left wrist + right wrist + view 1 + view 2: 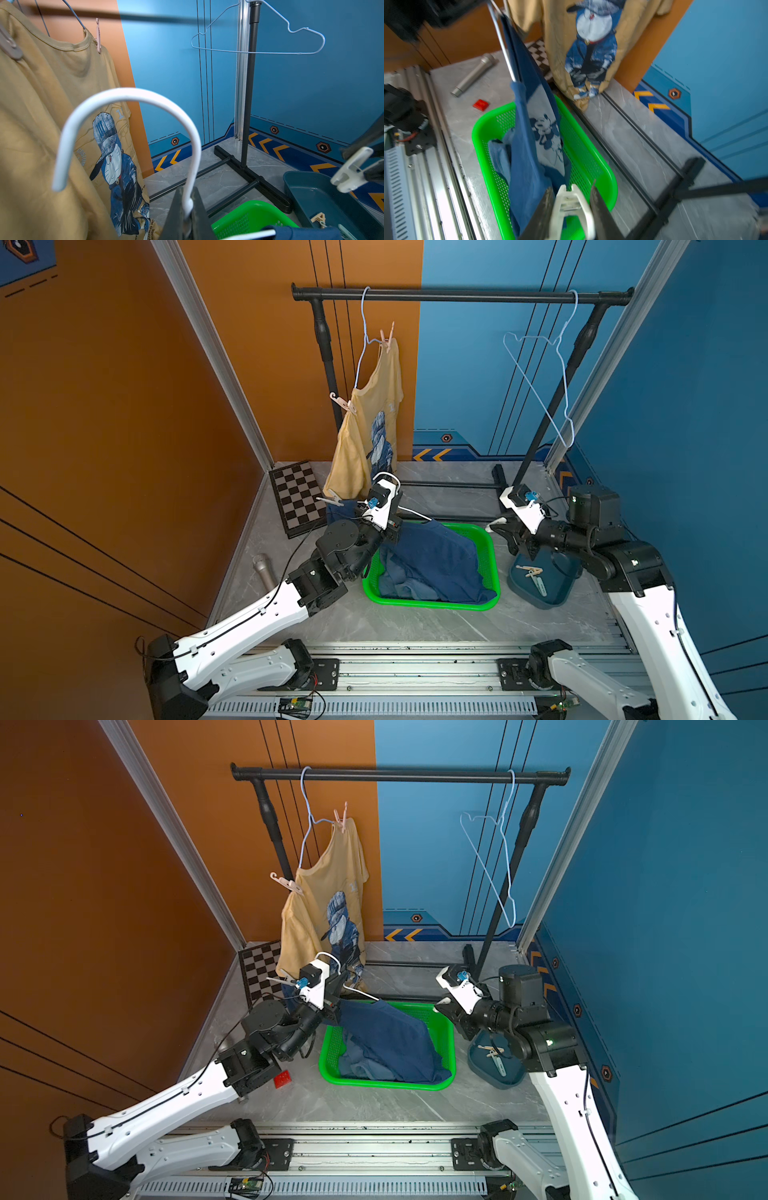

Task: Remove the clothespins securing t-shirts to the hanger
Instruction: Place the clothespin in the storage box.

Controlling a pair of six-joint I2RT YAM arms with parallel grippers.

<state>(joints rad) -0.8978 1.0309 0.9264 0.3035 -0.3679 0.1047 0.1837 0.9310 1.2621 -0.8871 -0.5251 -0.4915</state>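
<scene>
White clothespin [571, 205] pinched in right gripper [571, 188], arm stretched forward.

clothespins [530, 571] in tray [540, 604]; tray right of basket [428, 606]; chessboard [297, 497] behind-left

A black clothes rail [457, 295] stands on a grey marble-look floor [415, 622]. Behind the rail an orange wall [270, 364] meets a blue wall [465, 364], with yellow arrows [432, 455] low down.

Arms: white links, black joints.
Black cables are clipped along left arm [249, 616] and right arm [648, 635] shells.
</scene>
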